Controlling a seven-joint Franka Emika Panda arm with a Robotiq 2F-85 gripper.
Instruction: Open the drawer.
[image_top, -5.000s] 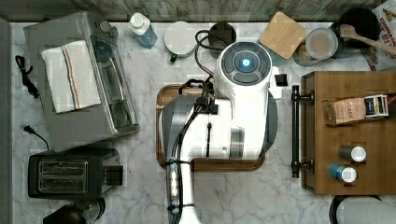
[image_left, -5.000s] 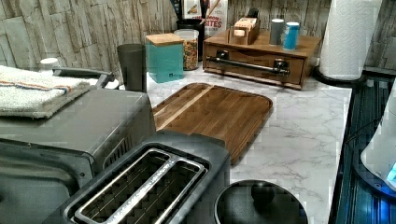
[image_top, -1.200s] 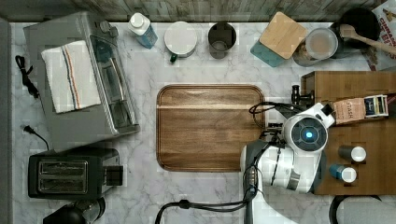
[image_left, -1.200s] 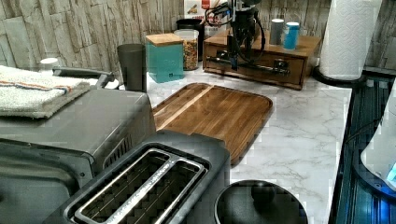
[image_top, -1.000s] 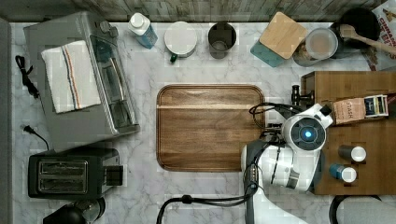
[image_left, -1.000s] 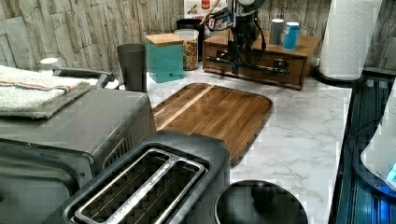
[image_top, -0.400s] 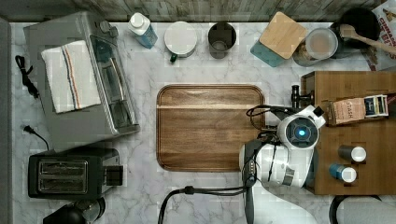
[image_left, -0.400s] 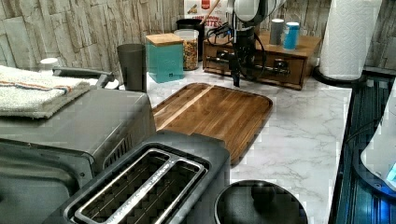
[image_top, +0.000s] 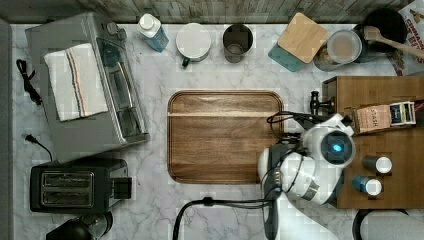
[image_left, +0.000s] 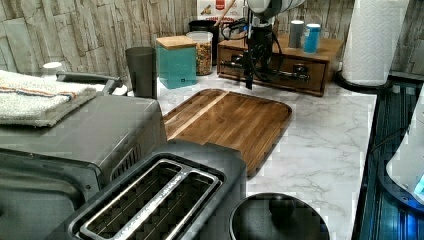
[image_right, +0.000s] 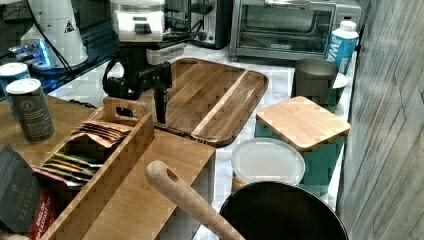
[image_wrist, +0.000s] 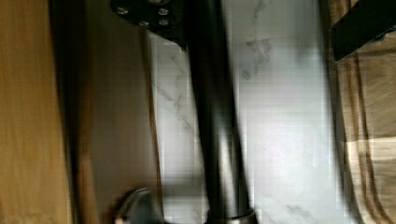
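In the left view, a toaster (image_left: 150, 200) filled the lower left of the frame; beyond it the wooden tray (image_left: 235, 120) lay mid-frame on the marble table (image_left: 320, 145). At the upper centre, the end effector (image_left: 250, 70) hung just in front of the drawer (image_left: 280, 75), its fingers (image_left: 248, 75) reaching down around the black bar handle (image_left: 265, 70). Whether they were clamped on the bar, I cannot tell
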